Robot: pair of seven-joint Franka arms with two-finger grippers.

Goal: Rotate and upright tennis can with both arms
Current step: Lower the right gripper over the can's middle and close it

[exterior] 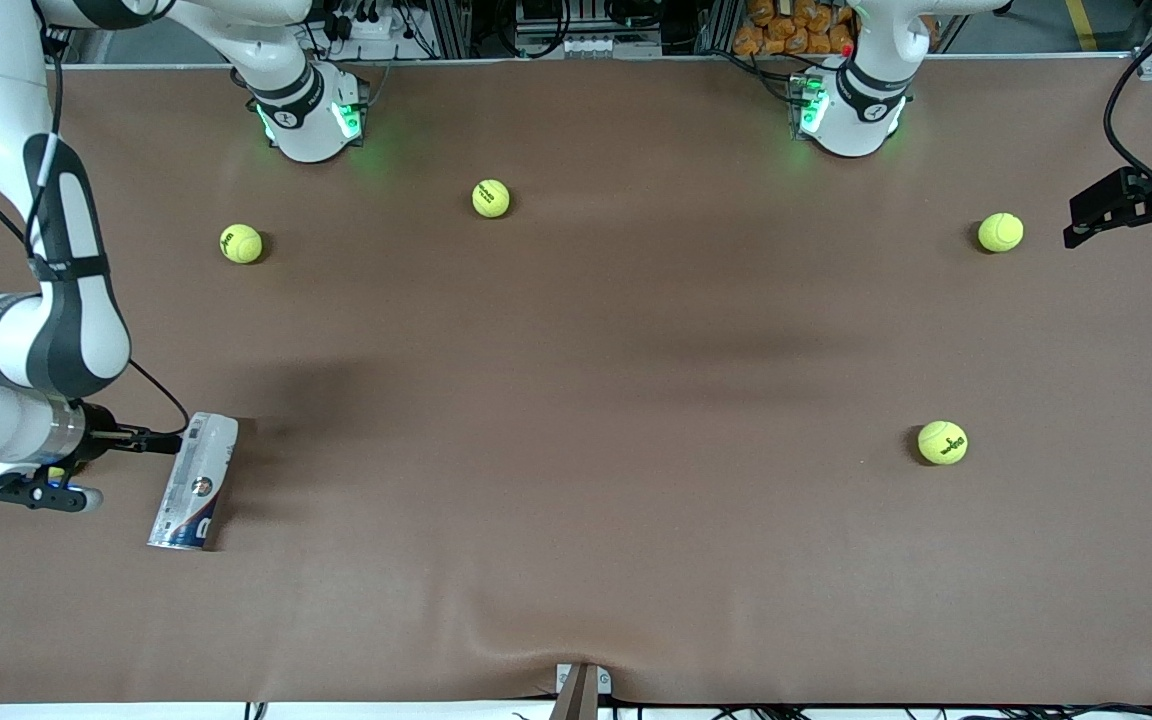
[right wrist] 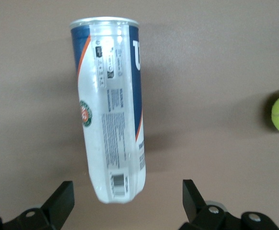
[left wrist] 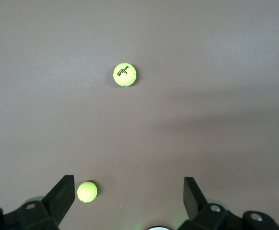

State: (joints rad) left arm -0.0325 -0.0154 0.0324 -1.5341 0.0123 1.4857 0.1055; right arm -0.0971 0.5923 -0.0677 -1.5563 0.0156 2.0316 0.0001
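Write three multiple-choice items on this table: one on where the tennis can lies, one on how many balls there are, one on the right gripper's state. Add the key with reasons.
1. Where does the tennis can lie?
A. Toward the right arm's end of the table
B. Toward the left arm's end
C. Mid-table, between the two bases

2. How many tennis balls are on the table?
A. Two
B. Five
C. Six

3. What state is the right gripper in?
A. Shut on the can
B. Shut on a ball
C. Open, at the can's end

Key: 1 A, the can lies on its side beside the right arm in the front view. 2 B, five yellow-green balls show there. 3 C, the right wrist view shows the fingers spread, touching nothing.
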